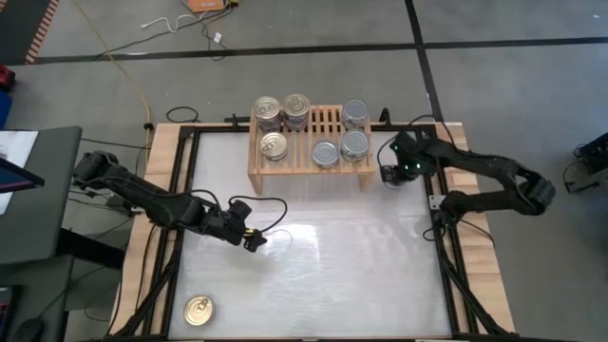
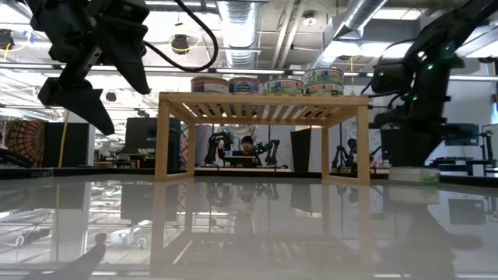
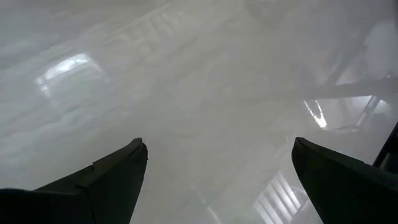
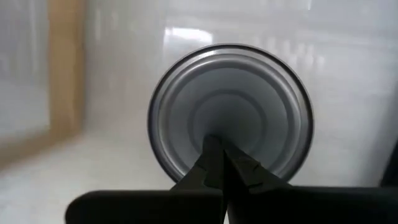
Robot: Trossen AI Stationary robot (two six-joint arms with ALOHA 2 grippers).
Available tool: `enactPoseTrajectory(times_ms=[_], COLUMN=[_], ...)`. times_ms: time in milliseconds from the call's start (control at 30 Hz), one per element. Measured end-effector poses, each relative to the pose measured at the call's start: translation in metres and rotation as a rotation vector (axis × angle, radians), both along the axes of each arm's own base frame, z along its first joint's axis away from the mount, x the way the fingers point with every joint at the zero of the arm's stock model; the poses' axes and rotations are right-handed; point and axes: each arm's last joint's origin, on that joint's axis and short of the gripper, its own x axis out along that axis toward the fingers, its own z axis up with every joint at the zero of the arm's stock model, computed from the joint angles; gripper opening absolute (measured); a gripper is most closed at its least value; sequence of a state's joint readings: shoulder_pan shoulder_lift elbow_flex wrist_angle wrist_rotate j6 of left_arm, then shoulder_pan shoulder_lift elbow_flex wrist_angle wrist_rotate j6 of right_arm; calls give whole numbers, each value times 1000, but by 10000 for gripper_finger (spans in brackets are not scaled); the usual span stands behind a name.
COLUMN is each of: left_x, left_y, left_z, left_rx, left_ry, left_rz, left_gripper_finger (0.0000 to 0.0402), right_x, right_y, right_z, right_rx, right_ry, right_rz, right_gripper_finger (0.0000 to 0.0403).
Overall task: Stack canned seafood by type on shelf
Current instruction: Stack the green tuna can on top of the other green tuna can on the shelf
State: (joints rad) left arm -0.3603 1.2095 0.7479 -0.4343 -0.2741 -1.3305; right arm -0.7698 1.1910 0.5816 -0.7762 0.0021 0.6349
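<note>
The light-wood shelf (image 1: 323, 122) stands at the table's far middle. On its slatted top sit gold-topped cans (image 1: 274, 145) at the left and silver-topped cans (image 1: 354, 144) at the right. One gold-topped can (image 1: 198, 311) lies on the table near the front left corner. My right gripper (image 1: 391, 174) is shut and points down just right of the shelf, over a silver-topped can (image 4: 230, 93) standing on the table. My left gripper (image 1: 255, 239) hangs open above bare table left of centre, nothing between its fingers (image 3: 118, 174). My right gripper's shut fingertips (image 4: 214, 149) stand over the middle of the silver can's top (image 4: 230, 118), coming from above. I cannot tell whether they touch it. The can stands upright on the table.
The table has a glossy white top inside a dark frame with wooden edges (image 1: 161, 190). The shelf's right leg (image 2: 362, 140) is close to my right gripper. Bare tabletop lies in front of the shelf (image 1: 351, 266). Cables run over the floor beyond the far edge.
</note>
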Motion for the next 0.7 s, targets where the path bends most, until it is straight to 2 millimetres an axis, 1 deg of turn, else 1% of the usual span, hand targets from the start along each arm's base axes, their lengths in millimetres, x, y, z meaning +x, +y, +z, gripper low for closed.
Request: enactPoseTrajectory(times_ms=[300,367,567,700], left_x=[0,1,2,3], left_y=[1,2,7,10], left_z=[0,0,0,0], left_rx=[61,73,116,129], left_ry=[4,5,9,16], left_rz=[-65,-74,-98,-127], left_gripper_finger=[383,383,383,383], right_x=[-2,4,26,30], right_y=[62,77,127,154], right_z=[15,17,16,14], right_rx=[121,122,159,104], right_ry=[83,53,-47,-88], right_rz=[-3,28,23,10], right_gripper_finger=[18,18,18,18])
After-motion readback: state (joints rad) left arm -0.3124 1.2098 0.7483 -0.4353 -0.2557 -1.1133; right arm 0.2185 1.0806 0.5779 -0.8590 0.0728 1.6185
